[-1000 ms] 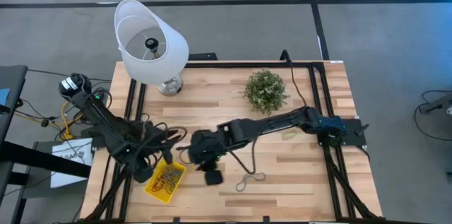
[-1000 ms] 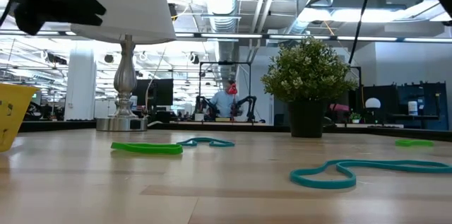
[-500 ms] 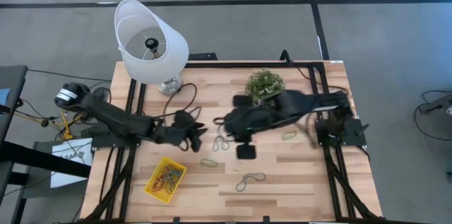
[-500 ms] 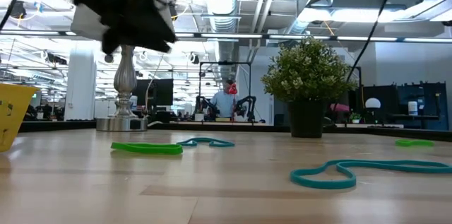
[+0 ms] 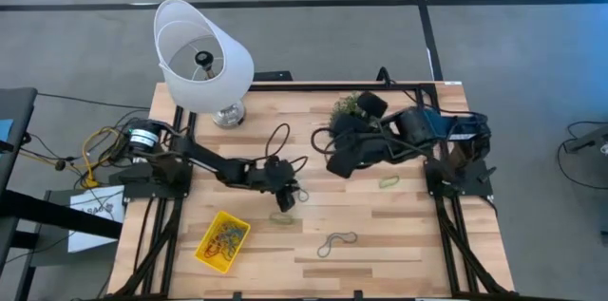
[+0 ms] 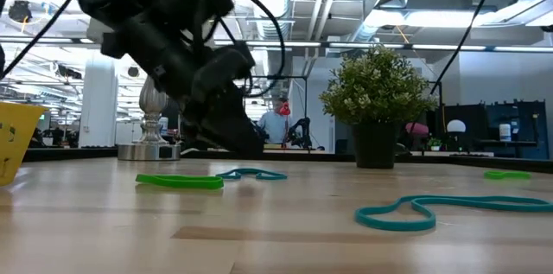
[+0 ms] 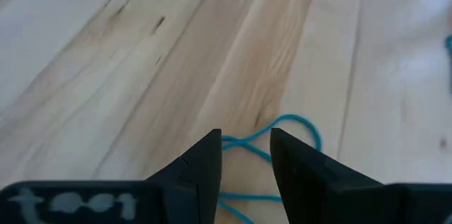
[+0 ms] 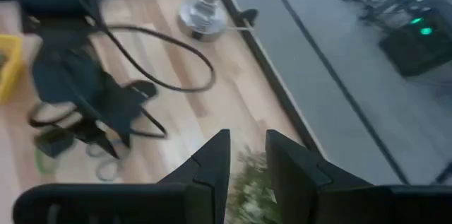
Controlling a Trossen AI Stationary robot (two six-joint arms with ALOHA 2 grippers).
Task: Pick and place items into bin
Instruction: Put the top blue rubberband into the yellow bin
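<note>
Left tool (image 5: 286,190), fingers spread, low over a blue loop (image 7: 282,136). Bin (image 5: 221,242) holds many loops; four left on desk (image 5: 399,244), by my count.

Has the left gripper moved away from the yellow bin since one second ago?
Yes. The left gripper has left the yellow bin and gone toward the table's middle, over a teal loop.

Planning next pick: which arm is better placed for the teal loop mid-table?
Left. The left gripper is down over the teal loop, its fingers open on either side of a strand. The right gripper is back by the potted plant, farther from it.
</note>
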